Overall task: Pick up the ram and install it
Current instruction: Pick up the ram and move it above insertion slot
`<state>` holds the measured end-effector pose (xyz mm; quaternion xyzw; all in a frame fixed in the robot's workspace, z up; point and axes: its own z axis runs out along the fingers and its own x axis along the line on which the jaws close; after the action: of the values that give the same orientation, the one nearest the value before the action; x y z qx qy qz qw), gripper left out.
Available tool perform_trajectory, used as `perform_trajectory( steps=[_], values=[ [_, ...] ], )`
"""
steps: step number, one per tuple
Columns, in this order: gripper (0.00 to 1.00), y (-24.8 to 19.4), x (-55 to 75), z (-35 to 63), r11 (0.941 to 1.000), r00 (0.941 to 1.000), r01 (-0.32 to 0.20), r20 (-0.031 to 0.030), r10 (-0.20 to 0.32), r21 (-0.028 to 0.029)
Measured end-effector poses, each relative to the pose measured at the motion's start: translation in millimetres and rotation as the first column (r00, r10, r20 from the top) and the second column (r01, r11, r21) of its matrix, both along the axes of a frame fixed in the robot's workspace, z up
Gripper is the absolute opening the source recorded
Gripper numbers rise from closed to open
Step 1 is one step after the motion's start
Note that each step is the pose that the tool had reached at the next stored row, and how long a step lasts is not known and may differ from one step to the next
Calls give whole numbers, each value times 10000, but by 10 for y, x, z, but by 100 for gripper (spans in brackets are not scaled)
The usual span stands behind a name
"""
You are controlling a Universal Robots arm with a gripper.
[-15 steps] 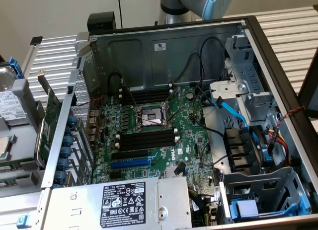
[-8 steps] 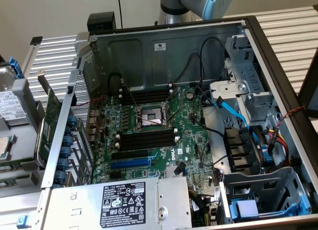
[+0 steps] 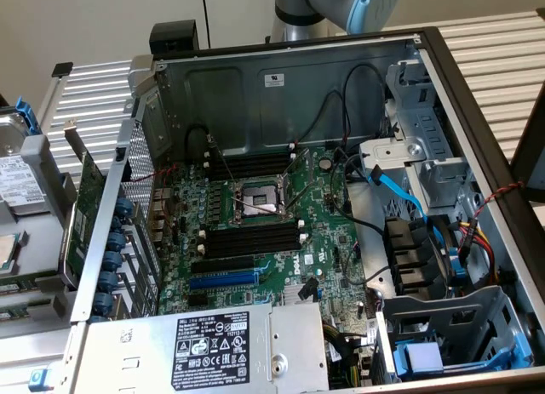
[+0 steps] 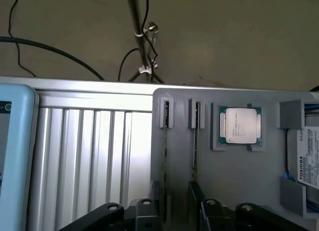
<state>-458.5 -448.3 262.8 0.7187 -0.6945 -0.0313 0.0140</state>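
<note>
The gripper (image 4: pixel 177 197) hangs over a grey tray (image 4: pixel 234 176) with its black fingers (image 4: pixel 156 191) spread and bare tray showing between them; it holds nothing. The ram (image 4: pixel 165 151) stands on edge in the tray, in the holder nearest the tray edge that borders the ribbed tabletop (image 4: pixel 89 151). It runs right beside one finger, and I cannot tell whether they touch. Its far end sits in a grey clip (image 4: pixel 166 113). A second stick (image 4: pixel 195 151) stands parallel in the next holder and runs toward the other finger. Beyond that stick a CPU (image 4: pixel 240 125) lies flat in a square recess, metal lid up; its print is too fine to read. Further along the tray lies a drive (image 4: pixel 306 156) whose white label reads "TOSHIBA".

In the exterior view the arm (image 3: pixel 341 2) shows behind the far wall of an open case (image 3: pixel 477 156) lying on the same tabletop. The tray sits at the exterior view's left, with the drive (image 3: pixel 19 185) and CPU (image 3: pixel 7 254) on it. Inside the case, the motherboard (image 3: pixel 328 241) carries a white "DELL" mark, a bare socket (image 3: pixel 260 198) and black slots (image 3: pixel 251 238) with white end clips on both sides of the socket. A green card (image 3: pixel 81 215) stands at the case's left wall. The power supply (image 3: pixel 289 343) in the near corner bears a black label (image 3: pixel 213 345) of small print and compliance marks.
</note>
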Motion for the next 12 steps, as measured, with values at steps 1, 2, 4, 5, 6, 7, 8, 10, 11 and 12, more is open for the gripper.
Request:
perform_trajectory(
  steps=[1,2,4,5,6,7,8,10,11,12],
  values=[
    [36,1,-1,-7,10000,10000,1,66,-1,5],
    [36,1,-5,-14,10000,9999,1,147,-1,9],
    [36,1,-19,-47,10000,9998,0,193,0,11],
    [36,0,-25,-64,10000,9998,-1,192,1,9],
    [36,1,-37,-81,10000,9998,1,202,-1,8],
    [36,0,-50,-97,10000,9997,1,225,-1,8],
    [36,1,-58,-111,10000,9997,0,253,-1,9],
    [36,1,-70,-137,10000,9995,1,317,-1,9],
    [36,1,-72,-154,10000,9994,1,343,-1,9],
    [36,0,-72,-172,10000,9994,-1,358,0,10]
  ],
)
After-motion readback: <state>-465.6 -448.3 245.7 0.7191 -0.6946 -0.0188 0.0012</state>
